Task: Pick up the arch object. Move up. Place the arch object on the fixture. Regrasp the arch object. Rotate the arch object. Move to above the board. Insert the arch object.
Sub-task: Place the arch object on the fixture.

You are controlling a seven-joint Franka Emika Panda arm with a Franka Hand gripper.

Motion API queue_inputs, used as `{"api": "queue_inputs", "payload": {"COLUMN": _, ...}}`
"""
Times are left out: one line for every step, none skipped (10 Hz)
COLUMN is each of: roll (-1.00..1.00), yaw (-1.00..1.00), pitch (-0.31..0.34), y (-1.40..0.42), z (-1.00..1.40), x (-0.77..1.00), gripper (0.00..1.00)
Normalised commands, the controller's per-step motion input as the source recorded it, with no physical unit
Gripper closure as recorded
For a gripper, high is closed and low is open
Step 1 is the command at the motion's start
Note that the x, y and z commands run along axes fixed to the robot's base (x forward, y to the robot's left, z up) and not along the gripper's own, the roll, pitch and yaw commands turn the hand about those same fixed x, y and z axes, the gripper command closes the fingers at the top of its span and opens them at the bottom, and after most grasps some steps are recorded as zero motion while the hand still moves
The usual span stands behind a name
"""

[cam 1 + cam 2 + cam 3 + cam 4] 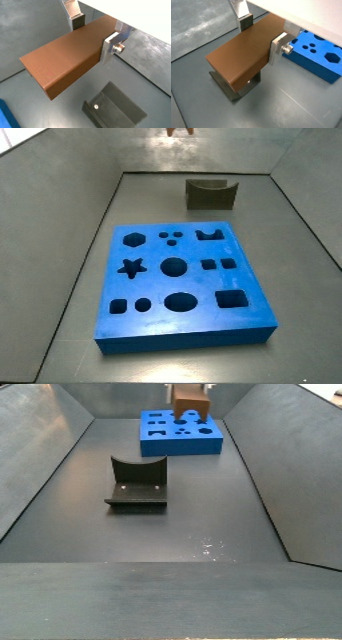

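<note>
One grasp is live: I have the gripper [95, 31] clamped across the arch object [67, 62], one silver finger [279, 48] flat on each long side, near the middle of the bar. Largest thing around is the board [183, 285], blue, cutouts up, lying well below the gripper; a side view shows it directly under the carried piece [191, 400], though depth is hard to judge. Next down in size is the arch object itself, an orange-brown bar jutting out from between the fingers, clear of floor and walls in both wrist views. I judge it rigid, light and smooth-faced, so with most of its length overhanging the pads it could pivot if bumped; the hold near mid-length makes it steadier. Smallest is the fixture [139, 482], dark, scooped top, standing on the floor below the gripper and apart from the board; in a wrist view it sits under one of the bar's free ends [236, 86]. Arm is high, gripper pointing roughly down, mostly out of frame in the side views. Looks like the move-up step, fixture placement still to do.
</note>
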Motion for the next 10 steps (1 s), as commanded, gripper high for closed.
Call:
{"api": "queue_inputs", "payload": {"roll": -0.03, "yaw": 0.03, "pitch": 0.135, "y": -0.14, "z": 0.04, "x": 1.00, "gripper": 1.00}}
{"api": "queue_inputs", "payload": {"roll": -0.03, "yaw": 0.03, "pitch": 0.152, "y": -0.12, "z": 0.04, "x": 1.00, "gripper": 1.00}}
{"api": "queue_inputs", "payload": {"roll": -0.04, "yaw": 0.03, "pitch": 0.154, "y": -0.11, "z": 0.03, "x": 1.00, "gripper": 1.00}}
{"api": "queue_inputs", "payload": {"roll": -0.04, "yaw": 0.03, "pitch": 0.149, "y": -0.09, "z": 0.02, "x": 1.00, "gripper": 1.00}}
{"api": "queue_inputs", "payload": {"roll": -1.00, "yaw": -0.11, "pitch": 0.048, "y": 0.18, "z": -0.28, "x": 1.00, "gripper": 1.00}}
{"api": "queue_inputs", "payload": {"roll": -1.00, "yaw": -0.11, "pitch": 0.049, "y": 0.22, "z": -0.30, "x": 1.00, "gripper": 1.00}}
{"api": "queue_inputs", "payload": {"roll": -1.00, "yaw": -0.12, "pitch": 0.043, "y": 0.19, "z": -0.21, "x": 0.95, "gripper": 1.00}}
{"api": "queue_inputs", "payload": {"roll": -1.00, "yaw": -0.12, "pitch": 0.049, "y": 0.10, "z": -0.10, "x": 0.85, "gripper": 1.00}}
{"api": "queue_inputs", "payload": {"roll": -1.00, "yaw": -0.12, "pitch": 0.067, "y": 0.07, "z": -0.05, "x": 0.76, "gripper": 1.00}}
{"api": "queue_inputs", "payload": {"roll": -1.00, "yaw": -0.13, "pitch": 0.081, "y": 0.06, "z": -0.03, "x": 0.69, "gripper": 1.00}}
